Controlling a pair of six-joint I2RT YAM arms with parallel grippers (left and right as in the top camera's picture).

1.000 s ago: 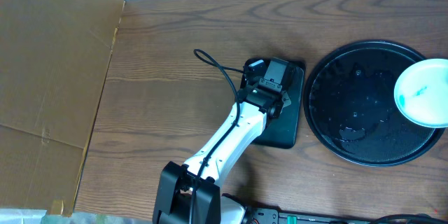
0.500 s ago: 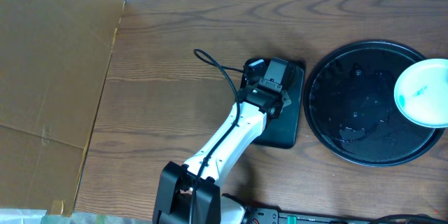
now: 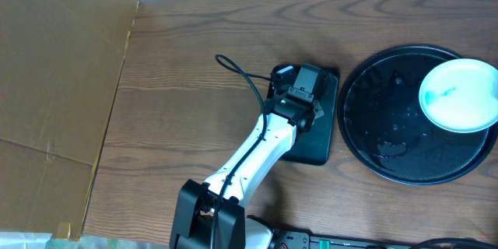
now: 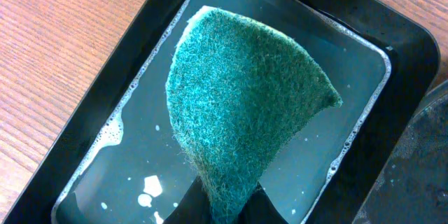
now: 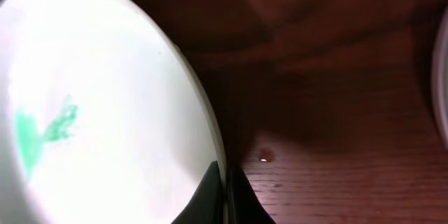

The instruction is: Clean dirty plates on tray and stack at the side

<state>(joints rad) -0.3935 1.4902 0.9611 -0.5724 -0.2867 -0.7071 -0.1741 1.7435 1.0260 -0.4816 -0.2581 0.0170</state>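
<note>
One dirty plate (image 3: 459, 95), white with a teal smear (image 5: 42, 133), is over the right part of the round black tray (image 3: 373, 124). In the right wrist view my right gripper (image 5: 226, 196) is shut on that plate's (image 5: 105, 98) rim; the overhead view does not show this gripper. My left gripper (image 3: 306, 85) hangs over the small rectangular black tray (image 4: 406, 38) and is shut on a green scouring sponge (image 4: 245, 112), pinched at its lower tip between the fingers (image 4: 227, 206). Soapy water lies in that small tray.
A brown cardboard panel (image 3: 54, 85) covers the table's left side. The left arm's black cable (image 3: 241, 78) loops beside the small tray. Water drops wet the round tray. A pale curved edge (image 5: 442, 77) shows at the far right of the right wrist view.
The plate has shifted left, further into view over the round tray. The left arm and sponge have not moved.
</note>
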